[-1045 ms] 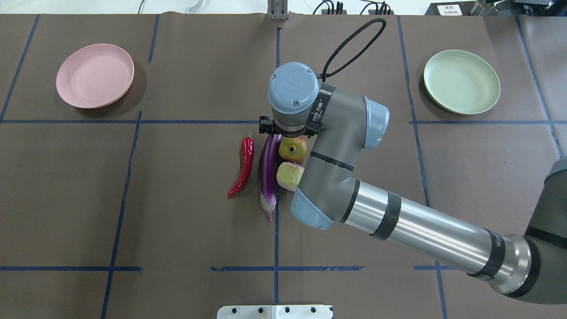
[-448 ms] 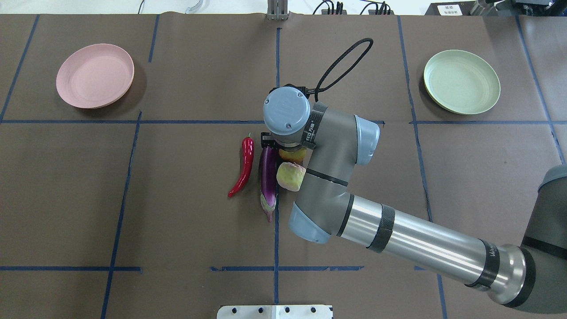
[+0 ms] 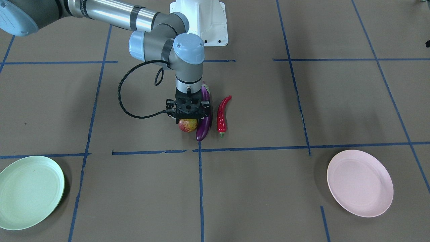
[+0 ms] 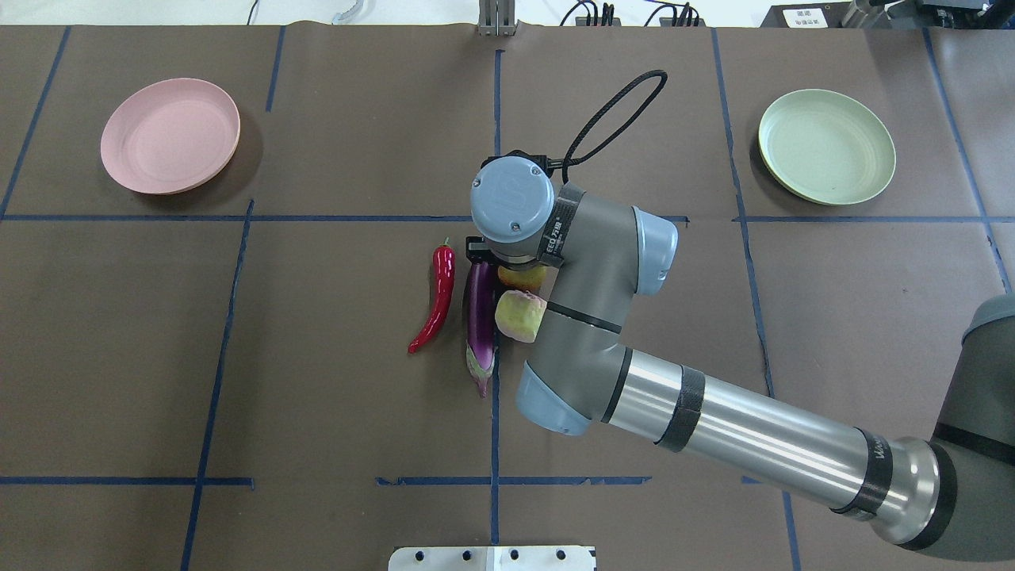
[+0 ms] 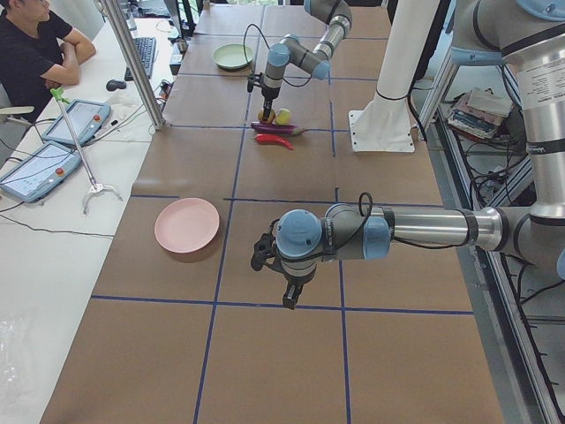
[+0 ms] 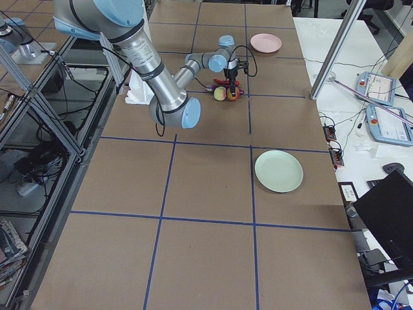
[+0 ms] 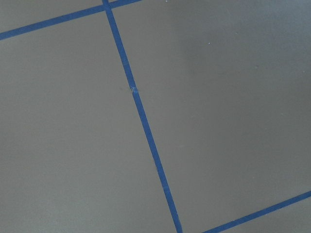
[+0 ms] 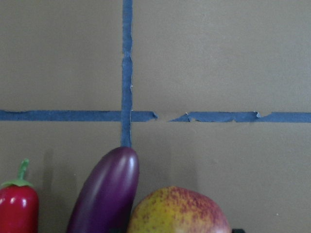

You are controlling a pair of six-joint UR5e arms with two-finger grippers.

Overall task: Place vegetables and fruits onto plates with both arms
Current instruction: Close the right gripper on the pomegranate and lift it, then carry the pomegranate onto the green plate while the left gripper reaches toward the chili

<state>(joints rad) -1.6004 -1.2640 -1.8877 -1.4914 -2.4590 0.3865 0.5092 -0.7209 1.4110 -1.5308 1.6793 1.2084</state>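
My right gripper hangs straight down over the red-yellow pomegranate, its jaws apart on either side of the fruit's top. The pomegranate fills the bottom of the right wrist view. The purple eggplant lies against it, and the red chili lies just left of the eggplant. The pale green-pink peach sits by the eggplant, half under the right forearm. The pink plate and the green plate are bare. My left gripper hovers over bare table far from the fruit; I cannot tell if it is open.
The white base block stands behind the produce. Blue tape lines divide the brown table cover. An operator sits at a side bench with tablets.
My right arm has dropped onto the pomegranate and shifted slightly toward the robot; in the last 0.4 s it barely moved. The produce and plates have not moved.
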